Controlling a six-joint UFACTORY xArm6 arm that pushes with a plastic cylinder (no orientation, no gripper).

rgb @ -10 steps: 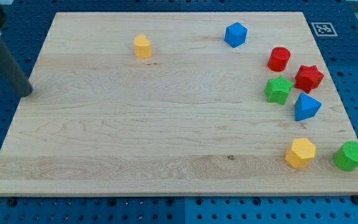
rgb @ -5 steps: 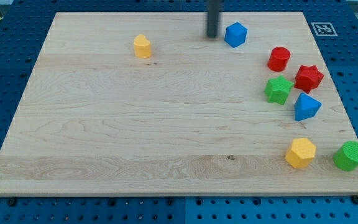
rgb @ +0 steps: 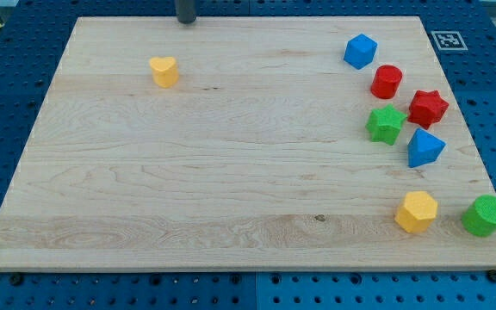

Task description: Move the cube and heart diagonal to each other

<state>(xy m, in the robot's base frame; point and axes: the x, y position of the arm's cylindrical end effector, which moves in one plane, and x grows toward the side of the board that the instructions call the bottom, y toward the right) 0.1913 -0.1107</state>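
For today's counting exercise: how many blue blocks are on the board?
2. The blue cube sits near the view's top right; the other blue block lies lower right, below the red star. None seems hidden.

The red star (rgb: 427,108) serves as landmark on the bench (rgb: 231,198). A red cylinder (rgb: 386,82) lies up-left of it, a green star (rgb: 386,124) just left, a blue wedge (rgb: 424,148) just below. Farther below sit a yellow hexagon (rgb: 416,211) and a green cylinder (rgb: 485,215). A tag (rgb: 446,40) lies above.
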